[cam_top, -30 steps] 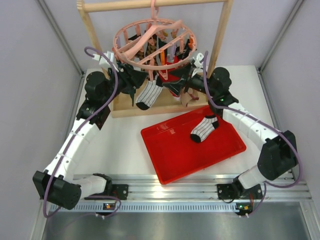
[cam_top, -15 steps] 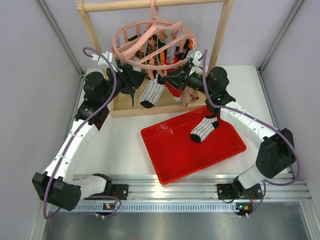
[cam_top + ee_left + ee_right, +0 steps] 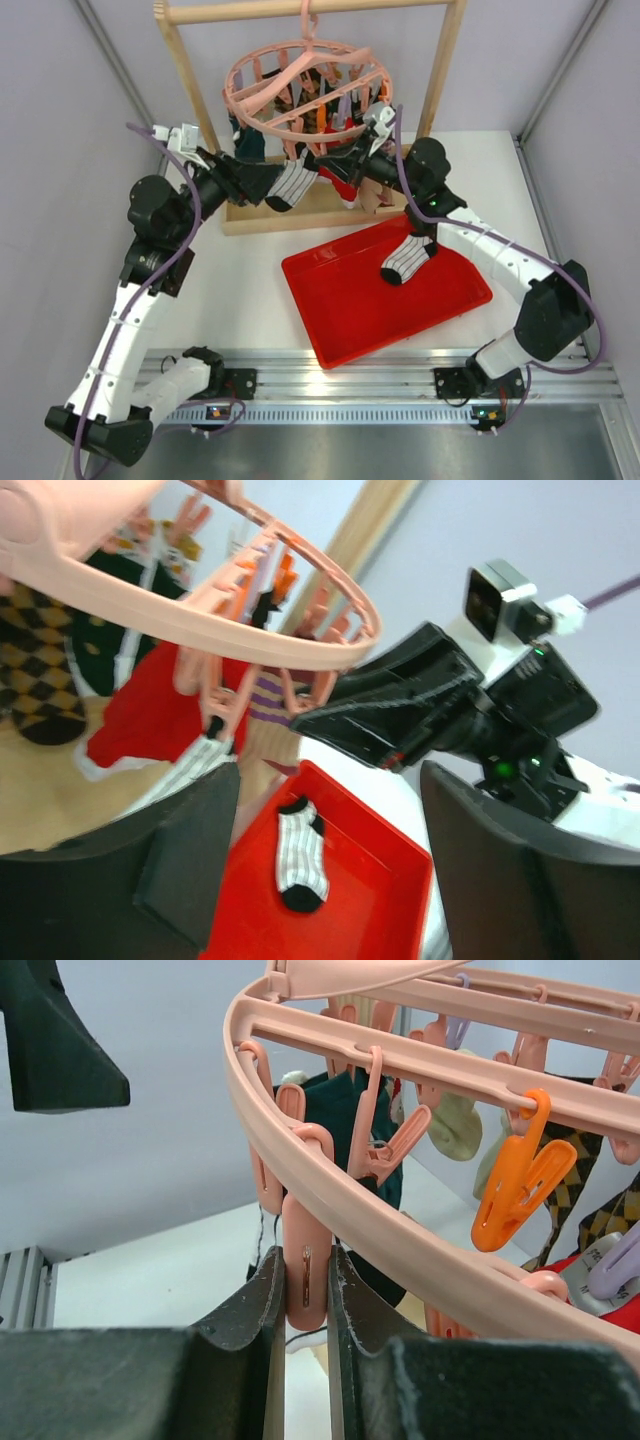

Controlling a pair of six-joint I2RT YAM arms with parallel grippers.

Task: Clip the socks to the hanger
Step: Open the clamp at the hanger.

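Observation:
The round pink hanger (image 3: 300, 88) hangs by its hook from the wooden rack. One striped sock (image 3: 291, 184) with a black toe dangles from a pink peg on the near rim. My left gripper (image 3: 262, 183) is open right beside it, and in the left wrist view nothing lies between its fingers (image 3: 175, 860). The striped sock (image 3: 190, 770) passes just behind the left finger there. My right gripper (image 3: 305, 1295) is shut on a pink peg (image 3: 305, 1270) on the outer ring (image 3: 420, 1250). The other sock (image 3: 408, 258) lies in the red tray (image 3: 345, 315).
The wooden rack (image 3: 186, 70) stands at the back, its base (image 3: 300, 212) just behind the tray. A red sock (image 3: 347, 182), a dark teal sock (image 3: 340, 1110), checkered socks (image 3: 40, 680) and an orange peg (image 3: 515, 1185) hang from the hanger. Grey walls stand on both sides.
My right gripper has closed on the pink peg. My left arm has drawn back to the left and its jaws have widened. The hanging sock now tilts more to the left.

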